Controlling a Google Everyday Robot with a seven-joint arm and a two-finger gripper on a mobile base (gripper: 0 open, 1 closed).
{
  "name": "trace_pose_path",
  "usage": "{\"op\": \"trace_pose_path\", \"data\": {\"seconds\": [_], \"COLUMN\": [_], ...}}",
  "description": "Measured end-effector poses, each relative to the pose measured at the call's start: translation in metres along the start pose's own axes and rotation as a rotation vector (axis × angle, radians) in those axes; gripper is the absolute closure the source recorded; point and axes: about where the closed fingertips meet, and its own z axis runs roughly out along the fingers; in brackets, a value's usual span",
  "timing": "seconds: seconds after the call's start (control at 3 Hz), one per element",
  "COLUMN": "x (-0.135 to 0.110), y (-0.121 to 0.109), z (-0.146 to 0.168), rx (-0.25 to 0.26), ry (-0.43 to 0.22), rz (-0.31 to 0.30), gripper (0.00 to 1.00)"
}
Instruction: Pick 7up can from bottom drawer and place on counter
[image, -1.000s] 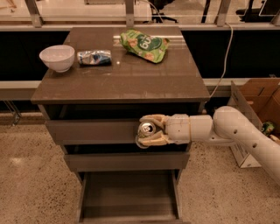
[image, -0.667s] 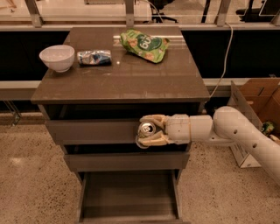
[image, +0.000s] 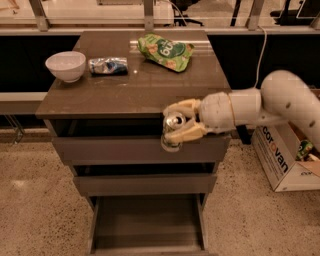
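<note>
My gripper (image: 176, 120) is shut on the 7up can (image: 171, 132), a small can with a silver pull-tab top. It holds the can upright in the air just in front of the counter's (image: 135, 90) front edge, over the top drawer. The white arm comes in from the right. The bottom drawer (image: 148, 222) stands pulled out at the bottom of the view, its dark floor bare.
On the counter lie a white bowl (image: 65, 65) at the left, a blue-silver can beside it, and a green snack bag (image: 165, 51) at the back. Two upper drawers (image: 140, 150) are slightly open. A cardboard box (image: 285, 160) stands on the floor at the right.
The gripper has risen with the can, from in front of the top drawer's face to the level of the counter's front edge.
</note>
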Motion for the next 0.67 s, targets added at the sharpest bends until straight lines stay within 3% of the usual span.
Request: {"op": "trace_pose_path", "data": {"seconds": [0.33,0.67], "x": [-0.045,-0.068], "y": [-0.007,-0.028], "z": [-0.022,-0.034], "rx": [-0.064,-0.118], "ry": [0.012,0.025], "rz": [0.002,0.019], "gripper": [1.0,1.0]}}
